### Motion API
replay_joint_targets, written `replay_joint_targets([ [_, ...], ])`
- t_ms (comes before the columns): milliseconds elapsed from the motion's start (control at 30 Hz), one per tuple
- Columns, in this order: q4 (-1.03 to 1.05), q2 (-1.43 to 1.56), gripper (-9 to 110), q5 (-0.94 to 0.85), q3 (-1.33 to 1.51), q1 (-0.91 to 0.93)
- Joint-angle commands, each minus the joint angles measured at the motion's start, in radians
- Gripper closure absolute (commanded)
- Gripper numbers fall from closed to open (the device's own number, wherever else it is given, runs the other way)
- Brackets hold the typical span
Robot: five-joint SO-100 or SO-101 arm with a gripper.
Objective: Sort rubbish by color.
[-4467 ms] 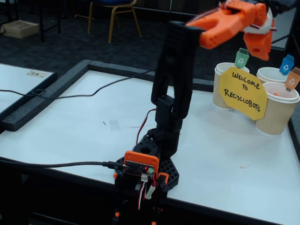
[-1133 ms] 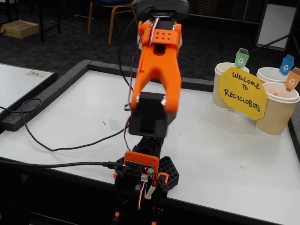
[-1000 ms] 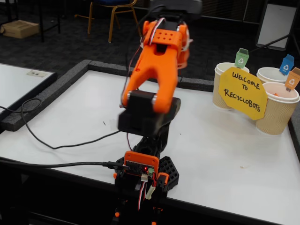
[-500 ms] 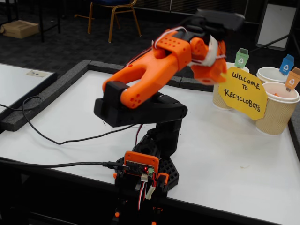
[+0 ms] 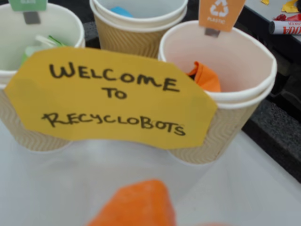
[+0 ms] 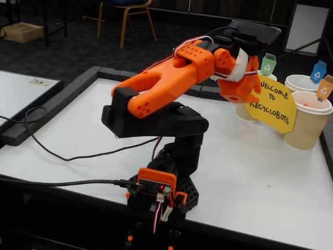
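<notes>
Risk first: the arm hangs right at the yellow sign; a low swing could knock it or tip a cup. Gripper spread cannot be told; nothing visibly held. Green rubbish in left cup, blue rubbish in middle cup.
</notes>
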Motion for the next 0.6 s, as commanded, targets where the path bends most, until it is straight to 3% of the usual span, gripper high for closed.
replay_joint_targets([
  [0, -0.094, 0.005, 101, 0.006, 0.005, -0.009],
  [567, 0.031, 0.348, 101, 0.018, 0.092, -0.445],
])
